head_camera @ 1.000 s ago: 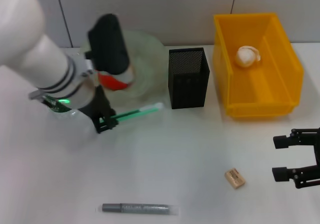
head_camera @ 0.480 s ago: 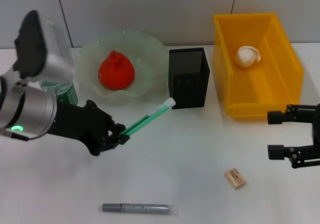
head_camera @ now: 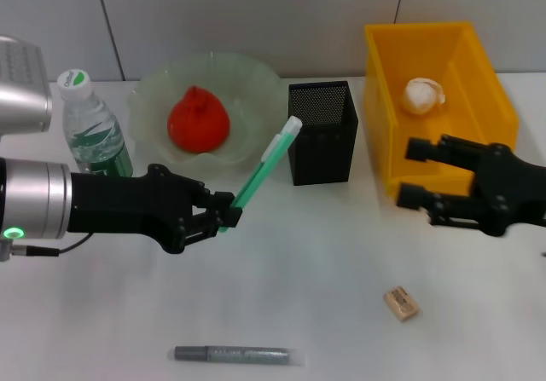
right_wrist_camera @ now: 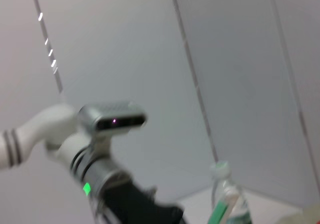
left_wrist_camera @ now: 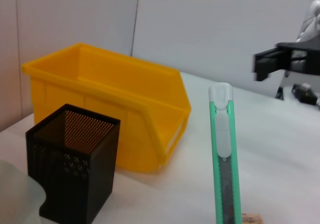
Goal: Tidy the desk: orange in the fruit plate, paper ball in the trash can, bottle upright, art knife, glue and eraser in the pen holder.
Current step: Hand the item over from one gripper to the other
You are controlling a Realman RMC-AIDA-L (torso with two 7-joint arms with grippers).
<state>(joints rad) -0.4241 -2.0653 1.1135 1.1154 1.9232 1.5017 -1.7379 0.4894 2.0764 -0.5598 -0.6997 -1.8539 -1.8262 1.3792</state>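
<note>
My left gripper (head_camera: 223, 217) is shut on the lower end of the mint-green art knife (head_camera: 266, 166) (left_wrist_camera: 222, 159). The knife tilts up, its white tip beside the black mesh pen holder (head_camera: 322, 131) (left_wrist_camera: 72, 169). The orange (head_camera: 198, 118) lies in the fruit plate (head_camera: 252, 100). The bottle (head_camera: 92, 129) (right_wrist_camera: 227, 194) stands upright at the left. The paper ball (head_camera: 423, 95) rests in the yellow trash can (head_camera: 490, 91) (left_wrist_camera: 110, 108). My right gripper (head_camera: 406, 173) hangs open in front of the can. The eraser (head_camera: 400, 303) and glue (head_camera: 237, 355) lie on the desk (head_camera: 324, 253).
A grey panelled wall runs behind the desk. The pen holder stands between the fruit plate and the trash can. My left forearm stretches along the desk's left side.
My left gripper has carried the art knife right and tilted its tip up beside the pen holder. My right gripper has moved left and up, in front of the trash can.
</note>
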